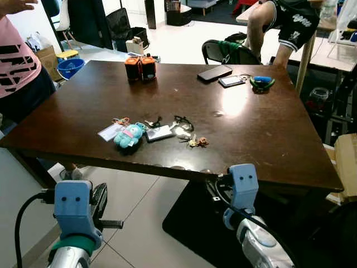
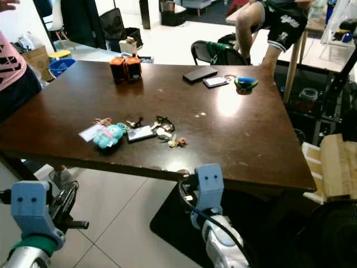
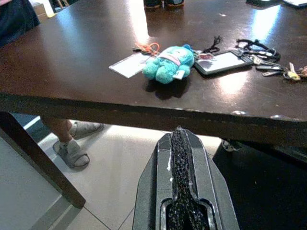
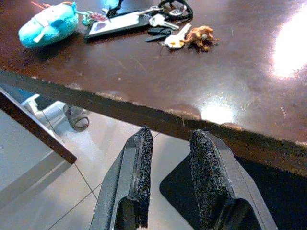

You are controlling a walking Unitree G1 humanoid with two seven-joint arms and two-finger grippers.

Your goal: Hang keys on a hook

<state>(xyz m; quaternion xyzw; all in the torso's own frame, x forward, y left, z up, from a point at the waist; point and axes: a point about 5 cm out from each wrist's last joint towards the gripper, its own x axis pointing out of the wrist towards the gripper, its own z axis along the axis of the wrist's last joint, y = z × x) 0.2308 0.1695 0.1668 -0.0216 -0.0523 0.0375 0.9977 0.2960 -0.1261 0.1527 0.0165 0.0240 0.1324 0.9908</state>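
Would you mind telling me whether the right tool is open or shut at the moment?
Open. The right wrist view shows the right tool with a clear gap between its two black fingers, holding nothing, off the table edge.

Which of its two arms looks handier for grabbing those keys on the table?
Probably the right. Its end effector is open and sits just off the table edge, nearly in line with the keys. The left end effector is shut and faces the blue plush.

One plush toy (image 1: 129, 135), one phone (image 1: 215, 73)

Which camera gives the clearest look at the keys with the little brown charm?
The right wrist view: the keys lie close and sharp on the table, each distinct. The left wrist view catches them at its edge; both eye views show them small and hard to separate.
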